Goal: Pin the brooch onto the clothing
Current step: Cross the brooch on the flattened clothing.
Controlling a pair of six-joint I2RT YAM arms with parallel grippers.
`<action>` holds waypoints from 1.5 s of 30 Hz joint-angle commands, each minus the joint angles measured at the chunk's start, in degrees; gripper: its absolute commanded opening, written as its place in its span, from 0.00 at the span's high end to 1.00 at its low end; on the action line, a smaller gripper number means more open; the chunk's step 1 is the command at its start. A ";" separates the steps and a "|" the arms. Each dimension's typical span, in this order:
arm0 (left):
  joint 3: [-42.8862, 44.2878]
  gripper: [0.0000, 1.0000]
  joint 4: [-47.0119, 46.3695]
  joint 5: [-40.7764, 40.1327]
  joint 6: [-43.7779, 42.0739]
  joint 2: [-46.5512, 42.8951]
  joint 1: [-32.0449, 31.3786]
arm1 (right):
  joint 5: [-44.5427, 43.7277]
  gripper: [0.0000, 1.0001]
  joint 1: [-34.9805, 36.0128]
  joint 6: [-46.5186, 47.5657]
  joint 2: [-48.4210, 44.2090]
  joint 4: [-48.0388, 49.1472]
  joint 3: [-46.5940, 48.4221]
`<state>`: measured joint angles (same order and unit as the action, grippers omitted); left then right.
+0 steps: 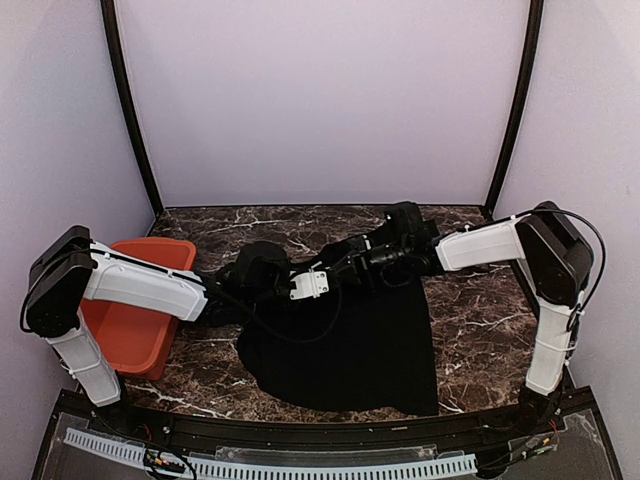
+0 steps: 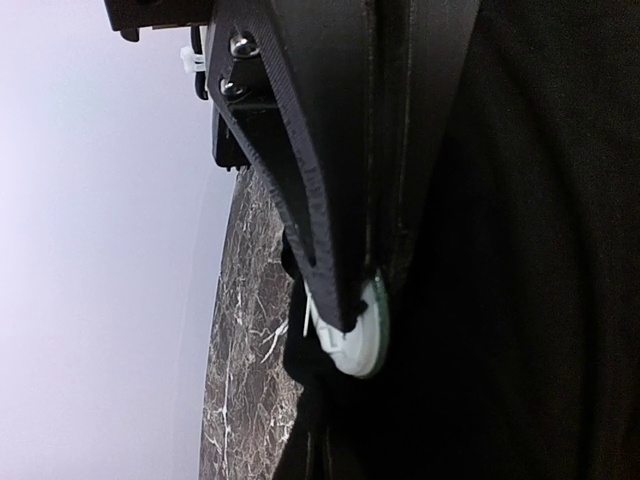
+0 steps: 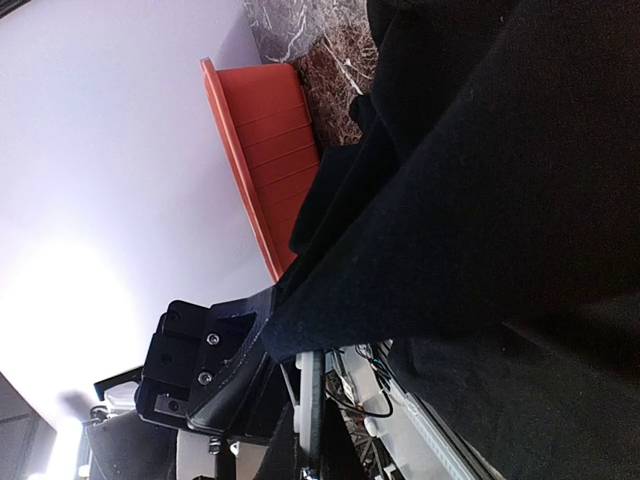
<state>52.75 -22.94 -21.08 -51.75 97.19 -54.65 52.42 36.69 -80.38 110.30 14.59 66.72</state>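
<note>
The clothing (image 1: pixel 350 345), a black T-shirt, lies spread on the marble table (image 1: pixel 480 320), its top edge bunched and lifted where the two arms meet. My right gripper is shut on the brooch (image 2: pixel 365 350), a small round pale disc pinched at the fingertips (image 2: pixel 345 305) and pressed against the black cloth (image 2: pixel 540 250). My left gripper comes in from the left and is shut on a raised fold of the clothing (image 3: pixel 500 200), which drapes over and hides its fingertips. In the right wrist view a thin disc, apparently the brooch (image 3: pixel 312 400), shows edge-on just below the cloth's edge.
An orange bin (image 1: pixel 135 320) stands at the table's left side under the left arm, also seen as the orange bin (image 3: pixel 270 140) in the right wrist view. Pale walls enclose the table on three sides. A white cable duct (image 1: pixel 300 468) runs along the near edge.
</note>
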 commanded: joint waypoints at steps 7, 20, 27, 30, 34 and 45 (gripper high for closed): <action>2.16 0.99 3.20 -0.42 1.61 0.28 -0.41 | -0.91 1.00 -0.21 2.37 -2.70 -0.35 0.08; 1.23 0.99 2.40 0.51 0.91 -0.35 -0.44 | -1.26 1.00 -0.12 4.19 -0.01 -4.63 2.59; 0.46 0.99 0.88 0.62 -0.20 -0.99 -0.38 | -1.10 1.00 -0.12 3.77 1.60 -6.10 3.76; -0.25 0.99 0.20 1.03 -0.62 -1.70 -0.41 | -1.10 1.00 -0.31 3.51 2.08 -5.98 4.16; -0.66 0.99 0.09 1.30 -1.22 -2.15 -0.41 | -1.10 1.00 -0.52 2.55 2.35 -5.18 4.65; -0.68 0.99 0.25 1.39 -1.79 -2.00 -0.54 | -1.27 1.00 -0.67 4.44 3.25 -9.41 7.09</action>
<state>53.06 -21.80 -20.40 -52.99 97.41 -54.65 51.57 36.36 -77.82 111.96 8.12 71.42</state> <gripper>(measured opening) 0.011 0.025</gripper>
